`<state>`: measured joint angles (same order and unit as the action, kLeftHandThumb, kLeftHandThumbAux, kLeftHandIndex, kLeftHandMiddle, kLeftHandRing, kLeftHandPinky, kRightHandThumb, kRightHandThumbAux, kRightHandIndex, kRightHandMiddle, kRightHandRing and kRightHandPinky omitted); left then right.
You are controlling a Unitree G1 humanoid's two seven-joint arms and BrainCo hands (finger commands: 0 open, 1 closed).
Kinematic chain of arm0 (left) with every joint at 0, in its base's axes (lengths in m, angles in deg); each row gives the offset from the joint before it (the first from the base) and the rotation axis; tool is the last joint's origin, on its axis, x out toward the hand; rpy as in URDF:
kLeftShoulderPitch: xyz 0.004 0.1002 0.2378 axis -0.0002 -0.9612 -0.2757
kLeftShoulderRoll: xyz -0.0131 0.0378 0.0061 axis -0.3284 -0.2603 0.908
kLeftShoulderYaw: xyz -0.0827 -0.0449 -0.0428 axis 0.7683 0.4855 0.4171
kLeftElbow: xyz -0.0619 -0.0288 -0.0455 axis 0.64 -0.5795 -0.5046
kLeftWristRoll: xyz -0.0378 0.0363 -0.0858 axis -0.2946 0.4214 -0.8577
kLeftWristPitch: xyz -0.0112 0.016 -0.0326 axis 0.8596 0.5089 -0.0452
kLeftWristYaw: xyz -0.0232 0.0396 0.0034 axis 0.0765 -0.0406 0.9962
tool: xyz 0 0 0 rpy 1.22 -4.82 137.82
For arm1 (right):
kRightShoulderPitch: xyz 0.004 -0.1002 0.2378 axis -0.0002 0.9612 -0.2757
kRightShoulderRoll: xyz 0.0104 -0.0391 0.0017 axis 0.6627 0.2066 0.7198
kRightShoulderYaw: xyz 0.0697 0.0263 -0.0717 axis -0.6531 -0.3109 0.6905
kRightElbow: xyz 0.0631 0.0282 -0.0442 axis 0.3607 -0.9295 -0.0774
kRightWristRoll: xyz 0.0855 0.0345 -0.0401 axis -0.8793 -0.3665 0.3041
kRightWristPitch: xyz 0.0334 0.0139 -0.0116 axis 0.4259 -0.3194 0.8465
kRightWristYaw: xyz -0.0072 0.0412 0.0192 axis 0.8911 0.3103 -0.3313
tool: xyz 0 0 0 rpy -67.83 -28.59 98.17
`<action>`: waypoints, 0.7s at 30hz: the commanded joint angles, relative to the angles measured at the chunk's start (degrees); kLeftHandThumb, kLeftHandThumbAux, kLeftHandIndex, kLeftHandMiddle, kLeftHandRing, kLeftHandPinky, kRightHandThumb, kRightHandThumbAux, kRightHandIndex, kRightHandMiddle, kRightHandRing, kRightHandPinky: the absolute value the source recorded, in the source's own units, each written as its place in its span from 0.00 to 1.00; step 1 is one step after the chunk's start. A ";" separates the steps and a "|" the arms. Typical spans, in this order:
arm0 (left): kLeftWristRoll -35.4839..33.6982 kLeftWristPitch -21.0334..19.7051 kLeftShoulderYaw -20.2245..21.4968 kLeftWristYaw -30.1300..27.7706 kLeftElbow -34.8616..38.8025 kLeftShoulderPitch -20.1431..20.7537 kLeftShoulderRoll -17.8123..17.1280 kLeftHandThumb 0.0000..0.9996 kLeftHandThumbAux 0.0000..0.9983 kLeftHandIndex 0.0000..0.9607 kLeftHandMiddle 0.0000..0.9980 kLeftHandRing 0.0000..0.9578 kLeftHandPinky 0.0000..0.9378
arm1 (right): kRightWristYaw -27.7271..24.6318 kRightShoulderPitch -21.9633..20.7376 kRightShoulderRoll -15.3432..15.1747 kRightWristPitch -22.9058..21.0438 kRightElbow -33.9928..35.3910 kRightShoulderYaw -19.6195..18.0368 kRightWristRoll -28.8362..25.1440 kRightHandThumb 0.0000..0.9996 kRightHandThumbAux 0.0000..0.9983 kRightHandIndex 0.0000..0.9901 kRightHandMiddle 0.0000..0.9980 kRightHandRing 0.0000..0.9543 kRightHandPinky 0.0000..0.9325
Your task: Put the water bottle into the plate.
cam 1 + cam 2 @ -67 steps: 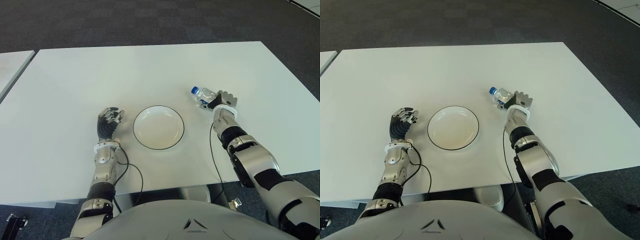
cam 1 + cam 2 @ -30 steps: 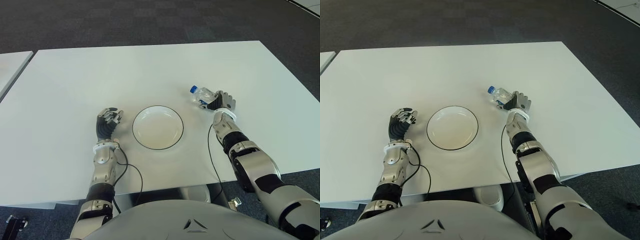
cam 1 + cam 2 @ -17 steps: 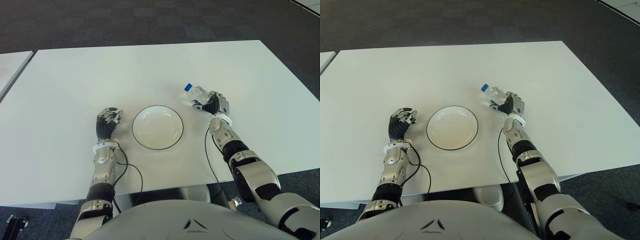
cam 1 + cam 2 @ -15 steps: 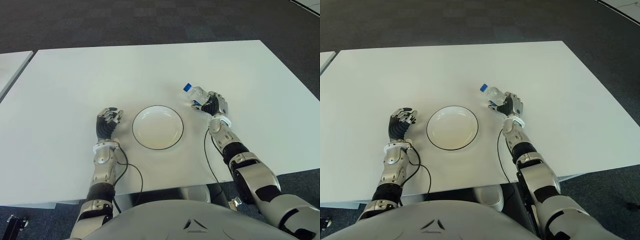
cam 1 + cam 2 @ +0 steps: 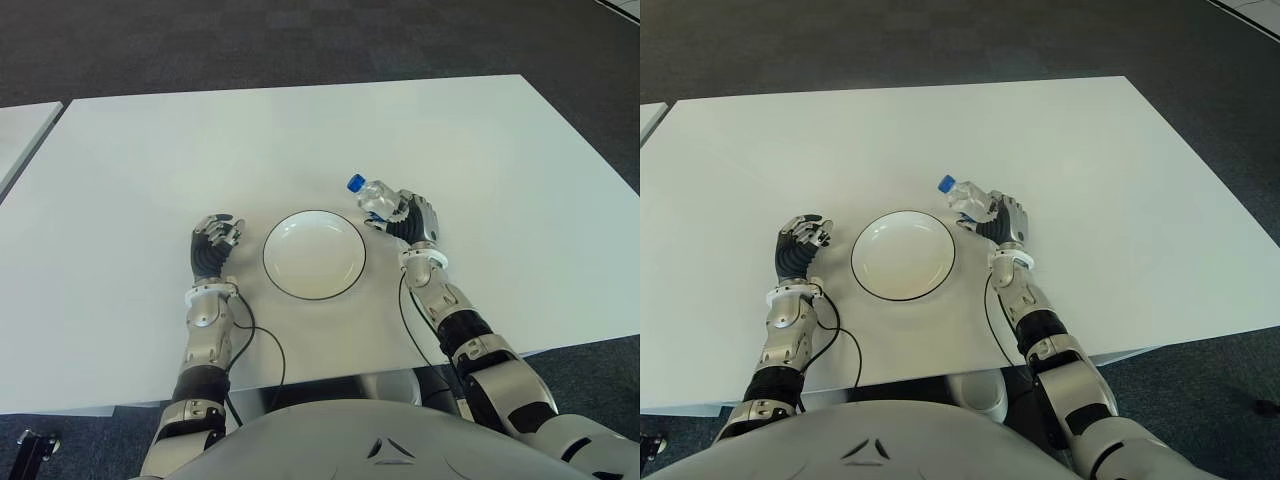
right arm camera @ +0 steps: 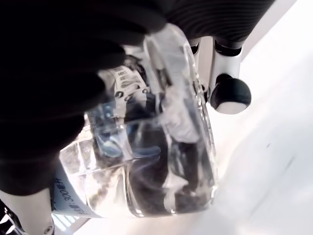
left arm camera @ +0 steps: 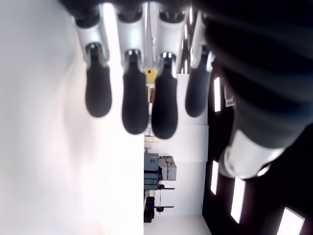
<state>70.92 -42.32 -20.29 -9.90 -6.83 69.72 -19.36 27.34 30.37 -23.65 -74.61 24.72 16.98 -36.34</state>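
- My left hand (image 5: pixel 215 243) shows nearest, just left of the one plate (image 5: pixel 314 255), fingers (image 7: pixel 134 105) loosely curled with nothing in them.
- That single plate is white with a dark rim and sits on the white table (image 5: pixel 200 150) between my two hands.
- My right hand (image 5: pixel 412 220) is just beyond the plate's right edge, fingers wrapped around the one water bottle (image 5: pixel 374 197).
- The bottle is clear with a blue cap (image 5: pixel 354 184), tilted, cap pointing up and toward the left, near the plate's far right rim and outside it.
- My right wrist view shows its label (image 6: pixel 122 81) pressed under my fingers.
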 commanded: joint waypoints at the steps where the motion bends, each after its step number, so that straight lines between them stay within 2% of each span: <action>1: -1.17 -6.55 0.30 0.37 -3.63 -4.02 1.59 0.71 0.71 0.45 0.61 0.62 0.61 | -2.22 1.22 -0.63 3.29 4.27 1.02 0.22 0.71 0.73 0.44 0.88 0.92 0.94; 2: -1.15 -6.50 0.28 0.38 -3.62 -4.03 1.59 0.71 0.71 0.45 0.61 0.62 0.61 | -2.51 1.48 -0.58 3.36 4.89 1.18 0.33 0.71 0.73 0.44 0.88 0.92 0.94; 4: -0.98 -6.47 0.14 0.54 -3.61 -4.04 1.58 0.71 0.71 0.45 0.61 0.62 0.61 | -4.52 3.32 -0.32 3.14 10.42 2.56 1.10 0.71 0.73 0.44 0.88 0.92 0.94; 7: -0.84 -6.55 0.00 0.69 -3.63 -4.00 1.54 0.71 0.71 0.45 0.61 0.62 0.61 | -5.04 3.54 -0.20 4.14 11.96 3.83 2.17 0.71 0.73 0.44 0.88 0.92 0.94; 11: -0.92 -6.41 0.02 0.65 -3.82 -3.92 1.57 0.71 0.71 0.45 0.61 0.62 0.61 | -9.58 4.64 -0.89 4.23 17.68 5.25 2.38 0.70 0.73 0.44 0.88 0.92 0.93; 16: -1.17 -6.21 0.15 0.53 -3.98 -3.94 1.67 0.71 0.71 0.45 0.61 0.62 0.61 | -13.07 4.54 -1.86 6.55 17.06 7.07 3.01 0.71 0.73 0.44 0.89 0.92 0.93; 21: -1.45 -5.86 0.29 0.36 -4.16 -4.01 1.76 0.71 0.71 0.45 0.61 0.62 0.61 | -15.35 3.34 -2.98 10.81 14.68 9.92 4.93 0.71 0.73 0.44 0.89 0.93 0.95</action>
<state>70.45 -42.46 -20.33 -9.88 -6.68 69.72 -19.14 13.27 34.75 -25.72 -66.93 40.61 25.46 -32.42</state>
